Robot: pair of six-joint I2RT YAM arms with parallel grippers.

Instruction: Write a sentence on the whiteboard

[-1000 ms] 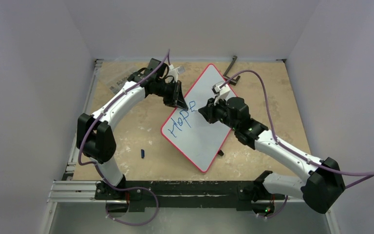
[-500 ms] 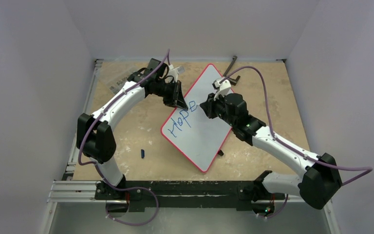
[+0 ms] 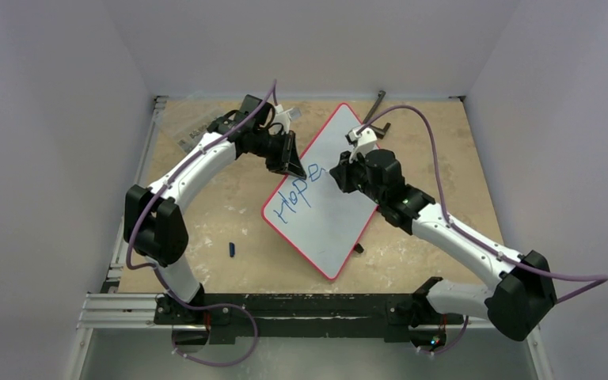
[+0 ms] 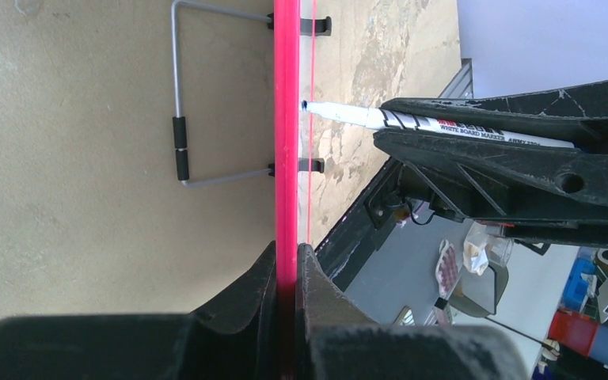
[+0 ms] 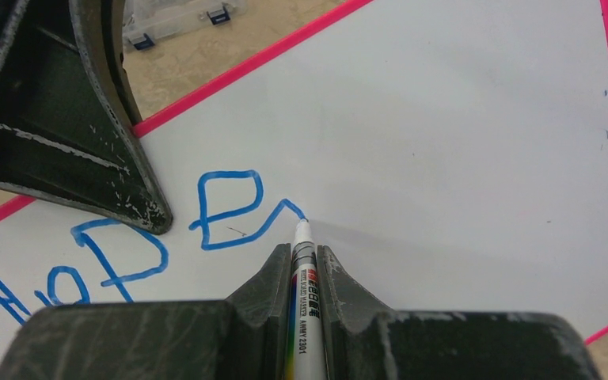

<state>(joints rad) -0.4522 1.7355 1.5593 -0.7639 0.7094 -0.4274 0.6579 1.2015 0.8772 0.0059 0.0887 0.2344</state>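
Around the work I see a small dark blue cap (image 3: 232, 249) on the counter (image 3: 206, 214) left of the board, and a black tool (image 3: 378, 107) at the far edge. Nothing blocks the writing area. My left pincer (image 4: 285, 265) is clamped tight on the red rim of the whiteboard (image 3: 324, 222), which sits slantwise mid-counter. My right pincer (image 5: 301, 255) is closed around a whiteboard marker (image 5: 302, 269), whose tip touches the board just past the blue lettering (image 5: 127, 253), which reads "Hope". A clear plastic case (image 3: 192, 134) lies at the far left; I cannot make out its contents.
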